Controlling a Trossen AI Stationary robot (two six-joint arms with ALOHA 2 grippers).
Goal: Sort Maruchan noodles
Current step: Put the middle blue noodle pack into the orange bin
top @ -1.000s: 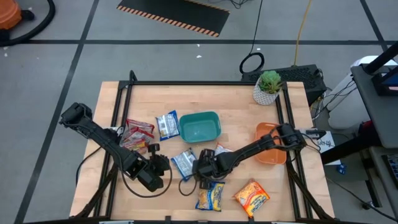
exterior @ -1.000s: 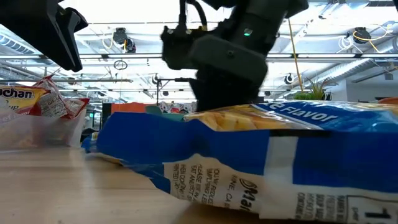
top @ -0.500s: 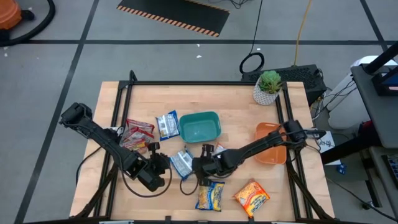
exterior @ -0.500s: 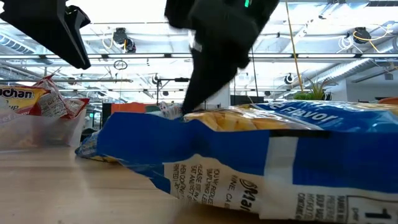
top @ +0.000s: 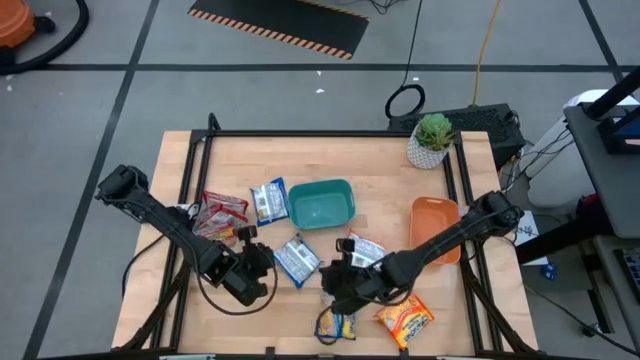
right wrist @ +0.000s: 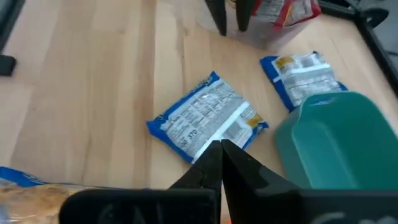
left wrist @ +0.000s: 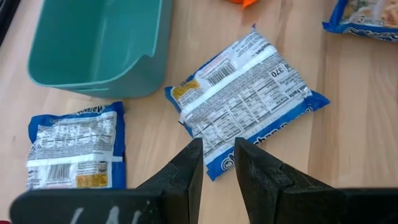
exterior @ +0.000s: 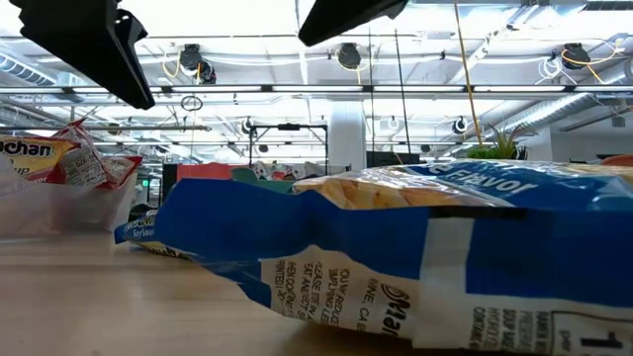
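Observation:
Several Maruchan noodle packets lie flat on the wooden table. A blue packet (top: 297, 260) lies label side down between my two grippers, and another blue one (top: 268, 200) lies left of the teal bin (top: 322, 203). Red packets (top: 222, 214) are at the left. A silver one (top: 366, 250), a blue-and-yellow one (top: 338, 322) and an orange one (top: 405, 316) lie toward the front right. My right gripper (right wrist: 221, 148) is shut on nothing, raised above the blue packet's (right wrist: 208, 119) right side. My left gripper (left wrist: 217, 152) hovers over the same packet's (left wrist: 249, 102) near end, its fingers a narrow gap apart and empty.
An orange tray (top: 436, 228) sits at the table's right edge and a potted plant (top: 432, 138) at the far right corner. A black frame rail (top: 330, 133) runs round the table. Bare wood (top: 380, 165) shows between the bin and the plant.
My right gripper has lifted away from the blue packet, going almost straight up and turning as it rose. In the low view it has climbed almost out of the picture. The packet stays flat on the table.

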